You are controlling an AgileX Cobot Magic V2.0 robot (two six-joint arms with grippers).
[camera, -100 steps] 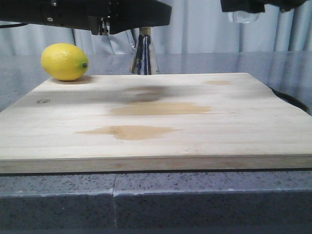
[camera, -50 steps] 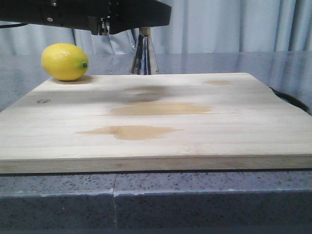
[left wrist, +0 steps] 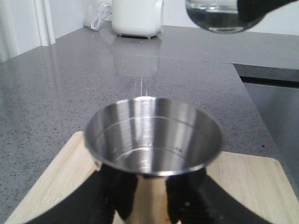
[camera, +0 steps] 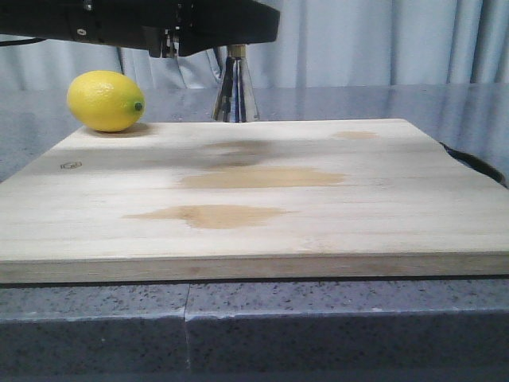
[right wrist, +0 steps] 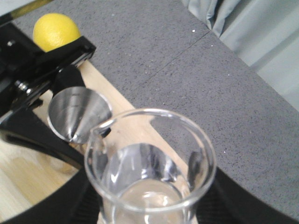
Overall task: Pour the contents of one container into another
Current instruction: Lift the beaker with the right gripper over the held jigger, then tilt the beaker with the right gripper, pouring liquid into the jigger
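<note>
My left gripper (left wrist: 152, 201) is shut on the narrow waist of the steel jigger (left wrist: 153, 135), which stands upright with its open cup empty. In the front view only the jigger's lower cone (camera: 235, 91) shows under the black left arm (camera: 159, 22), at the far edge of the wooden board (camera: 262, 199). My right gripper (right wrist: 149, 207) is shut on the clear glass beaker (right wrist: 149, 163), upright with some clear liquid in it. The beaker hangs high above and off to one side of the jigger (right wrist: 79, 114). Its base (left wrist: 218, 16) shows in the left wrist view. The right gripper is out of the front view.
A yellow lemon (camera: 106, 100) lies at the board's far left corner, close to the left arm. Grey speckled counter (camera: 358, 318) surrounds the board. A white appliance (left wrist: 137, 17) stands far back on the counter. Curtains hang behind.
The right gripper with the beaker, at the front view's top right earlier, has risen out of that view. The left arm and the jigger have not moved.
</note>
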